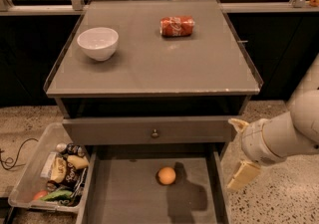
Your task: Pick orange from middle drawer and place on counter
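The orange (166,175) lies on the grey floor of the open middle drawer (124,195), right of its centre. The drawer is pulled out below the closed drawer panel with a round knob (155,132). My gripper (239,150) is open and empty. It hangs just outside the drawer's right wall, to the right of the orange and a little above it. One pale finger (237,124) points up-left, the other (242,175) points down. The grey counter (149,68) is the cabinet top above the drawers.
A white bowl (97,43) stands at the counter's back left and a red cola can (177,26) lies at its back middle. A clear plastic bin of snack packets (37,188) sits on the speckled floor left of the drawer. A black cable (12,156) runs at far left.
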You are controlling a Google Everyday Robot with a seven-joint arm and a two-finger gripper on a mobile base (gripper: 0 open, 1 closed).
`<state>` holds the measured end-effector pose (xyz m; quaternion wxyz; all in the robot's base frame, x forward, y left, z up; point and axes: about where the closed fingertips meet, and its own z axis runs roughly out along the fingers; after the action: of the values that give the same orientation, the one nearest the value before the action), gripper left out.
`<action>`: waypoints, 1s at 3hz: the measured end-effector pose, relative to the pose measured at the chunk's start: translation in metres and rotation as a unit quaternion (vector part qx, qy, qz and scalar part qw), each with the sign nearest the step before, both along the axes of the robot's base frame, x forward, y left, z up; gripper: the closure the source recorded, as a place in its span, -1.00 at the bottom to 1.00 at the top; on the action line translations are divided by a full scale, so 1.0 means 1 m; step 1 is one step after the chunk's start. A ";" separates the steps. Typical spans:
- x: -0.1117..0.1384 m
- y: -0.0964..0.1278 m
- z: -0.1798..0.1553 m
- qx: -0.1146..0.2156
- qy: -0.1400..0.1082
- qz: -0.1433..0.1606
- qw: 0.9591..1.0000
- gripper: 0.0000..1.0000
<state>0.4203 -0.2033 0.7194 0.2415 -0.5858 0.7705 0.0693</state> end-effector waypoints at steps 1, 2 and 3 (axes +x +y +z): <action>0.000 0.000 -0.005 0.003 0.004 0.000 1.000 -1.00; -0.004 0.006 -0.001 0.004 0.007 0.008 1.000 -1.00; -0.008 0.026 -0.031 0.036 0.005 0.027 0.999 -1.00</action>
<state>0.4127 -0.1772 0.6886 0.2567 -0.5974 0.7523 0.1063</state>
